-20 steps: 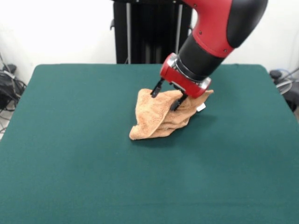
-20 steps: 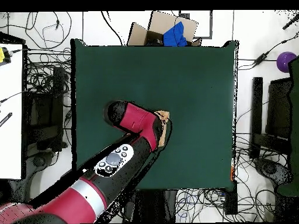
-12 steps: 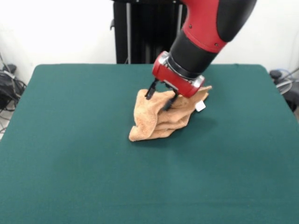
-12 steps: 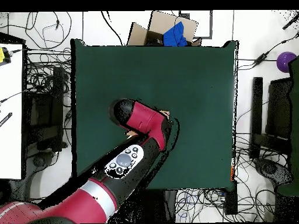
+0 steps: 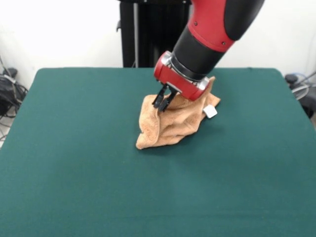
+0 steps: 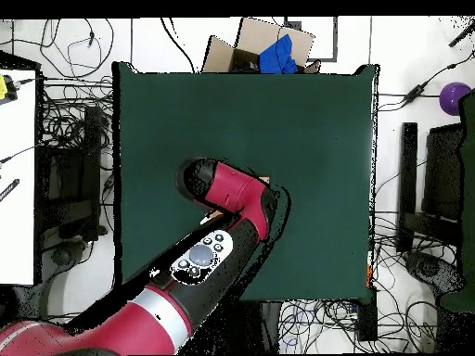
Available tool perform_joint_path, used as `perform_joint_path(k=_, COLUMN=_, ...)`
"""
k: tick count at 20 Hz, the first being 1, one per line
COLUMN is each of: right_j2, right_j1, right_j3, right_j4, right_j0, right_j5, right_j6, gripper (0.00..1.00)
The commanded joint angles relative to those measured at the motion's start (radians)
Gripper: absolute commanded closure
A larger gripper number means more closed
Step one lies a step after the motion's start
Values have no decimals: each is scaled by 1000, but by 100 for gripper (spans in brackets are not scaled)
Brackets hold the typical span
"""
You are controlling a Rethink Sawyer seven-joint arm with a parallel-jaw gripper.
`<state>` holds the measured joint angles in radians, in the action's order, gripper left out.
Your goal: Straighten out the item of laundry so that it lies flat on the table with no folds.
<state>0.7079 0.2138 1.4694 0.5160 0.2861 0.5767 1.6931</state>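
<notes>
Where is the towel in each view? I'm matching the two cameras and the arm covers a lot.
Front view: the towel lies bunched just above the picture's middle, under the end effector.
Overhead view: only two small tan slivers show, one just right of the middle, beside the arm's red wrist, the other left of the middle, below the wrist; the rest is hidden.
Shared landmark: the green table.

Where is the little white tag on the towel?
In the front view, the white tag sticks out at the right edge of the crumpled towel, just right of and below the gripper, near the middle of the table.
</notes>
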Motion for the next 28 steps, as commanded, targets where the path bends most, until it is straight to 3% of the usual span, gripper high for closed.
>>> perform_joint_path(k=1, right_j2=-148, right_j1=-4, right_j3=11, right_j4=-61, right_j0=-17, right_j5=55, right_j6=123, gripper=100)
perform_joint_path(k=6, right_j2=-175, right_j1=42, right_j3=25, right_j4=-72, right_j0=-36, right_j5=83, right_j6=96, gripper=100)
perform_joint_path(k=15, right_j2=-154, right_j1=149, right_j3=-3, right_j4=-102, right_j0=-47, right_j5=255, right_j6=75, gripper=100)
perform_joint_path(k=28, right_j2=-140, right_j1=224, right_j3=-64, right_j4=-161, right_j0=-56, right_j5=427, right_j6=92, gripper=100)
